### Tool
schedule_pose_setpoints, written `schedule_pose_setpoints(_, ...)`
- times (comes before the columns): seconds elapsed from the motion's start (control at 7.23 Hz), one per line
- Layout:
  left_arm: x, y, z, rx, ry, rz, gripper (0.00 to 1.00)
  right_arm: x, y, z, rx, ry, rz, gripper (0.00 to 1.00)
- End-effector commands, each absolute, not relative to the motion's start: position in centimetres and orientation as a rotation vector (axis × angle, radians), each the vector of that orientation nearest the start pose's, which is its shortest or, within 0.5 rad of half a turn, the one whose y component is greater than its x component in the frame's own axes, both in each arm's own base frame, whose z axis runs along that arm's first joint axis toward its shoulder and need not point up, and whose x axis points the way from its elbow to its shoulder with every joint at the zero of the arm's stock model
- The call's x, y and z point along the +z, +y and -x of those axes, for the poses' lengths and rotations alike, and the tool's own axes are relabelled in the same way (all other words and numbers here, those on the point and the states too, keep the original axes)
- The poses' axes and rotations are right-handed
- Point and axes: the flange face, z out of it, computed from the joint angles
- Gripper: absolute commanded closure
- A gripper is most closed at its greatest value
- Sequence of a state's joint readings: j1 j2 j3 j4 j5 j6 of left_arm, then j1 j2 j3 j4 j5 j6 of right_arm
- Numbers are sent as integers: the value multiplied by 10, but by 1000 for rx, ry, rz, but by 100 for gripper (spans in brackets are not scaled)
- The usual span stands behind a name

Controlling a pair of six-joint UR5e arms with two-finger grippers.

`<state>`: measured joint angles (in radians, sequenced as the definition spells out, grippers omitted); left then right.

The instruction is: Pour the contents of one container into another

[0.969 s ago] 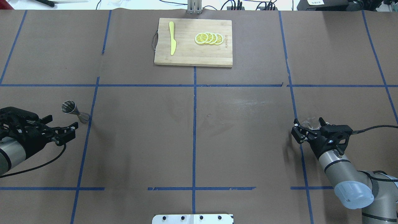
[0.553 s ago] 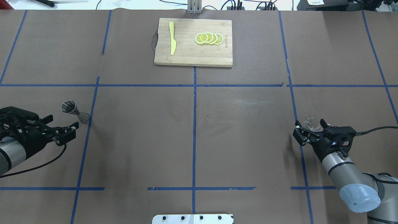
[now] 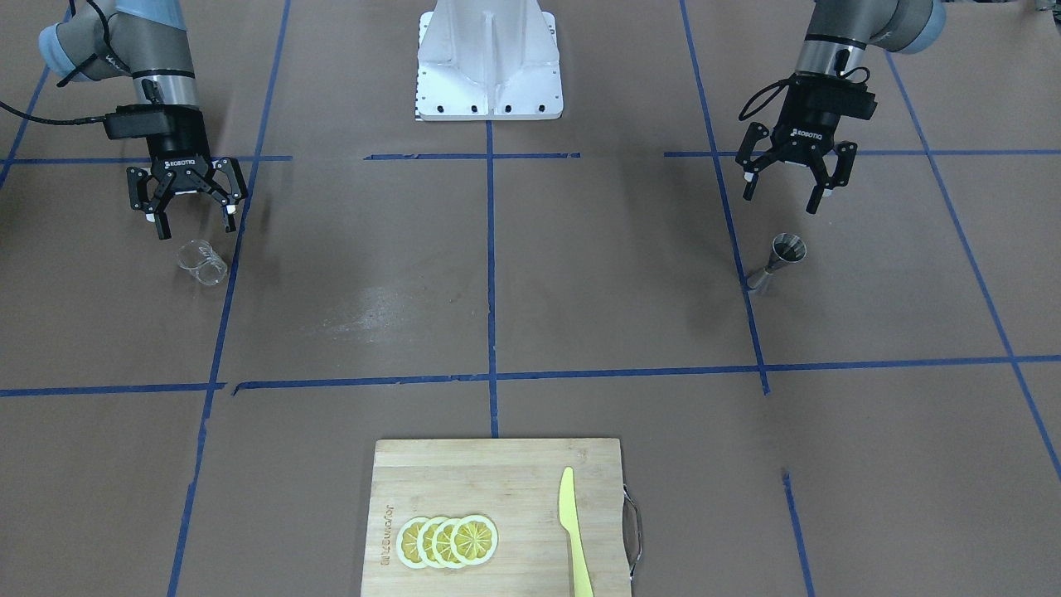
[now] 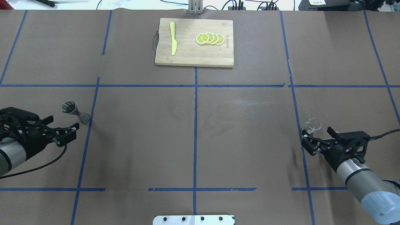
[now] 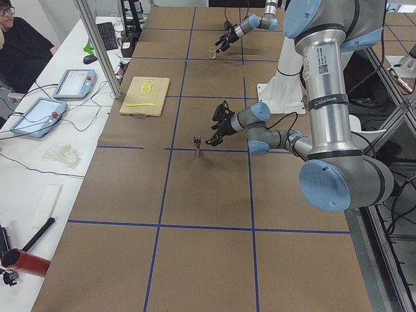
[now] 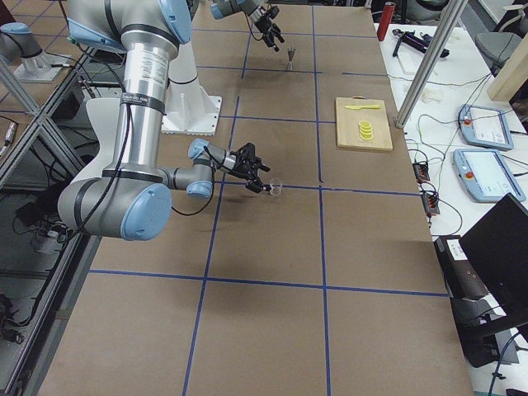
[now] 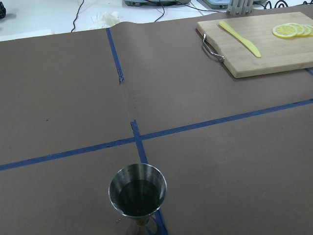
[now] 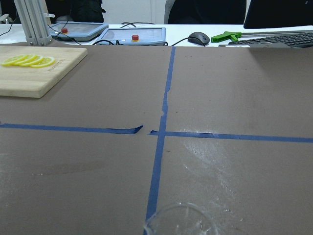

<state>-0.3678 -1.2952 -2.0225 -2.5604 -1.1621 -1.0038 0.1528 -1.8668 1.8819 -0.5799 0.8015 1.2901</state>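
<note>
A small steel jigger (image 4: 70,108) stands upright on the brown table at my left, its bare inside showing dark in the left wrist view (image 7: 138,193). My left gripper (image 4: 64,122) hangs open just behind it, apart from it and holding nothing (image 3: 783,192). At my right a clear glass cup (image 4: 311,125) stands on a blue tape line (image 3: 202,262). My right gripper (image 4: 315,136) is open a little behind the cup, not touching it (image 3: 196,225). Only the cup's rim (image 8: 180,220) shows at the bottom of the right wrist view.
A wooden cutting board (image 4: 194,57) lies at the far middle of the table with lemon slices (image 4: 210,38) and a yellow knife (image 4: 172,42) on it. My white base plate (image 4: 193,219) is at the near edge. A person (image 5: 19,45) sits beyond the far side.
My right gripper has drawn back toward my base, away from the glass cup that stood between its open fingers. The cup stays put. The left arm has not moved.
</note>
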Motion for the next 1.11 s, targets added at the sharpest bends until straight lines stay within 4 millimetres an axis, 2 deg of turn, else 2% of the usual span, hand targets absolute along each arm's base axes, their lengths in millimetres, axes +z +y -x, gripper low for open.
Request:
schedule_pose_setpoints(0.0,434,-300,-301,-42,909,-807,0,503,-240,316,188,-842,-739,0)
schedule_pose_setpoints(0.42,414,-299,-288,31,952,-670,0,491,-224,299,102,-896,-589,0)
schedule_pose_setpoints(0.55,407,-296,-285,63,956,-607,0,487,-216,287,68,-901,-530,0)
schedule_pose_setpoints(0.69,406,-291,-288,94,936,-543,0,491,-216,272,53,-895,-468,0)
schedule_pose_setpoints(0.97,407,-284,-290,135,872,-423,0,501,-228,241,65,-903,-321,0)
